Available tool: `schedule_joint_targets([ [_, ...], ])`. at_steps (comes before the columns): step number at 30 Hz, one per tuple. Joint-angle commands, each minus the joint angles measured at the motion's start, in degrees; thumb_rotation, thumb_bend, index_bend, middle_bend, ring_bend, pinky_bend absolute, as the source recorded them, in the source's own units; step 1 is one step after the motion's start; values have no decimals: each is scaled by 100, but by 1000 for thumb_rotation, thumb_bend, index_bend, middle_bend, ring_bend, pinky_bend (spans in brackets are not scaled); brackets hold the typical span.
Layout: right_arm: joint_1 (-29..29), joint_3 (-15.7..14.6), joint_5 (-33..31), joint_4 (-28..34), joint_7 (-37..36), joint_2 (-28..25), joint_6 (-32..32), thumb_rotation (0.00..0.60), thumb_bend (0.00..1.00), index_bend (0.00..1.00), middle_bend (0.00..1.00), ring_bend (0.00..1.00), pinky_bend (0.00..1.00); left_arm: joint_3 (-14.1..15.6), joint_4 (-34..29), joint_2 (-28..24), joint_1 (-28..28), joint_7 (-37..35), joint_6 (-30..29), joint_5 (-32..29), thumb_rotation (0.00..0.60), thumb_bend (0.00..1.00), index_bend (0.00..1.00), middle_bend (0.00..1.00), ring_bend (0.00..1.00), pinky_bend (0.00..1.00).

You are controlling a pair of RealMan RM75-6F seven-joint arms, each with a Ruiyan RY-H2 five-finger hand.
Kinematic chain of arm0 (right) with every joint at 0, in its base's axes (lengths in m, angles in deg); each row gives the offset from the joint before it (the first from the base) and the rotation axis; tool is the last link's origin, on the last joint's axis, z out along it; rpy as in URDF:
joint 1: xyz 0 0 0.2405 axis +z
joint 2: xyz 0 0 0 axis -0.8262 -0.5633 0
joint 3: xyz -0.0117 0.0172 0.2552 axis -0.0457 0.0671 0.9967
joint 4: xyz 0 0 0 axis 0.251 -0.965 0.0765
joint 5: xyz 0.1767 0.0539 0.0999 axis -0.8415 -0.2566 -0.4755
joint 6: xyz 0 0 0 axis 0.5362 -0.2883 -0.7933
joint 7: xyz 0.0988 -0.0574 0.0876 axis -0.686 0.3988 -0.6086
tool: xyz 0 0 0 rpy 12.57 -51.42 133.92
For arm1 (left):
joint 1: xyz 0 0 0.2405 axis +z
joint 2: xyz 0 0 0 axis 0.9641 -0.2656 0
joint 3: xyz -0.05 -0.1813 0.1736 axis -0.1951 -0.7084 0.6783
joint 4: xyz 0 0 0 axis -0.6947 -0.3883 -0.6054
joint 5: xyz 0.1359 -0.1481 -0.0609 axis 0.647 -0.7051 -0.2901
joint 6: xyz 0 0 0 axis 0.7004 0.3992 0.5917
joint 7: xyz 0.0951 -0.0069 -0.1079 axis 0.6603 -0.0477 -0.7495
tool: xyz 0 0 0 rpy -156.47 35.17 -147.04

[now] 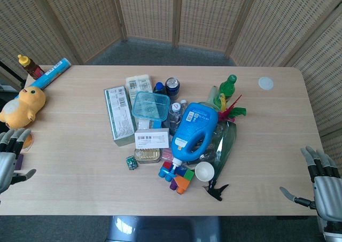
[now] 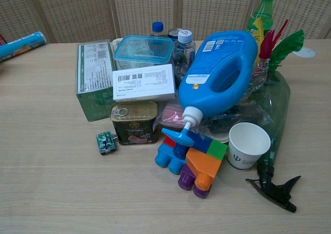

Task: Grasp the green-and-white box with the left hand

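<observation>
The green-and-white box (image 1: 119, 115) lies flat at the left edge of the pile in the table's middle; the chest view shows the same box (image 2: 93, 81) with its long green side toward me and its label face up. My left hand (image 1: 10, 157) hangs open at the table's left edge, well to the left of the box, fingers spread and nothing in it. At the lower right corner my right hand (image 1: 320, 180) is open too, off the table's right end. Neither hand shows in the chest view.
Against the box sit a white carton (image 2: 144, 82), a teal-lidded tub (image 2: 143, 50) and a meat tin (image 2: 134, 123). A blue detergent jug (image 2: 223, 73), paper cup (image 2: 247, 145), toy blocks (image 2: 191, 159) and bottles fill the pile. A yellow plush duck (image 1: 22, 106) lies near my left hand.
</observation>
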Motion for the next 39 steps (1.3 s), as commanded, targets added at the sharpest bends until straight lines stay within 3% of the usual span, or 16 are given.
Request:
schedule_joint_targets([
  [1, 0, 1, -1, -4, -3, -2, -1, 381, 0, 0, 0, 0, 0, -3, 26, -19, 5, -7, 6, -12, 600, 0, 0, 0, 0, 0],
  [10, -10, 36, -70, -2, -83, -41, -25, 383, 0, 0, 0, 0, 0, -5, 91, -8, -93, -72, 170, 59, 600, 0, 0, 0, 0, 0],
  [19, 33, 96, -214, -7, -42, -2, 43, 383, 0, 0, 0, 0, 0, -233, 1043, 79, -1459, -482, 1768, 644, 600, 0, 0, 0, 0, 0],
  [26, 72, 165, -403, -67, -29, 38, 115, 381, 0, 0, 0, 0, 0, -472, 1752, 759, -2510, -315, 2901, 595, 600, 0, 0, 0, 0, 0],
  [31, 92, 207, -511, -111, -82, 36, 151, 382, 0, 0, 0, 0, 0, -477, 2434, 1342, -2961, -324, 3294, 621, 600, 0, 0, 0, 0, 0],
  [39, 126, 265, -702, -174, -172, 32, 234, 382, 0, 0, 0, 0, 0, -662, 3218, 2169, -3563, -6, 4005, 54, 600, 0, 0, 0, 0, 0],
])
